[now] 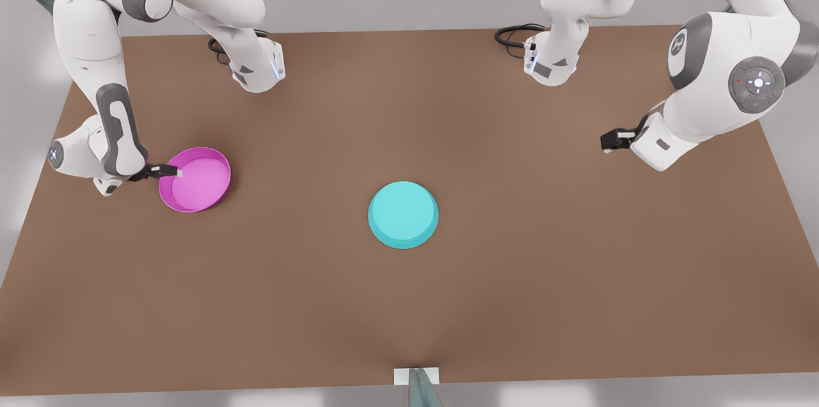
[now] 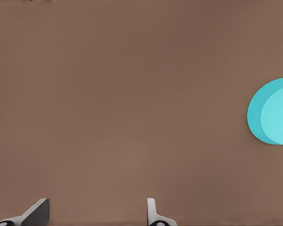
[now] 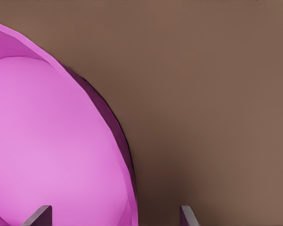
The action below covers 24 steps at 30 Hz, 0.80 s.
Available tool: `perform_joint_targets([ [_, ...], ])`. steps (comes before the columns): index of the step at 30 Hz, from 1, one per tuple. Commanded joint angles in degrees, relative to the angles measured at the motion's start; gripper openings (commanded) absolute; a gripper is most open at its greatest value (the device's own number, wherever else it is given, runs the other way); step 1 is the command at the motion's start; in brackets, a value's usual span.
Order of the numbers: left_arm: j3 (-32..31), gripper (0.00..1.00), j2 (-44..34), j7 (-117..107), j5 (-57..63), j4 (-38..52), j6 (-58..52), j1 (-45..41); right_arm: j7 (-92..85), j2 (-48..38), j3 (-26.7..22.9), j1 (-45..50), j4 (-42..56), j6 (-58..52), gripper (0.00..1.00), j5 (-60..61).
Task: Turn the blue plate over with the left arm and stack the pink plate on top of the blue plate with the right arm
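The pink plate (image 1: 195,179) lies open side up near the front view's left edge of the table, and its lighter inside shows in the right wrist view (image 3: 47,141). My right gripper (image 1: 174,171) is at the plate's left rim. It is open (image 3: 113,217), with the rim edge between its two fingers. The blue plate (image 1: 403,214) lies in the middle of the table with a flat pale face up and a darker side band below. My left gripper (image 1: 606,140) hangs open (image 2: 96,214) over bare table at the front view's right, well away from the blue plate (image 2: 273,113).
The brown table (image 1: 550,279) spreads wide around both plates. Black cables (image 1: 512,36) lie by the arm bases at the back. A grey post on a white bracket (image 1: 417,384) stands at the middle of the front edge.
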Motion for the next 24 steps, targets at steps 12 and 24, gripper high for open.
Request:
perform_joint_targets([
  [12, 0.34, 1.00, 0.30, 8.58, -0.15, 0.72, -1.50, 0.04, -10.29, 1.25, 0.08, 0.35, 1.39, -0.54, 0.27, -0.01],
  [24, 0.34, 1.00, 0.30, 8.76, -0.51, 0.72, -1.94, 0.04, -9.33, -0.25, 1.22, 2.28, 6.13, -8.36, 0.21, 0.51],
])
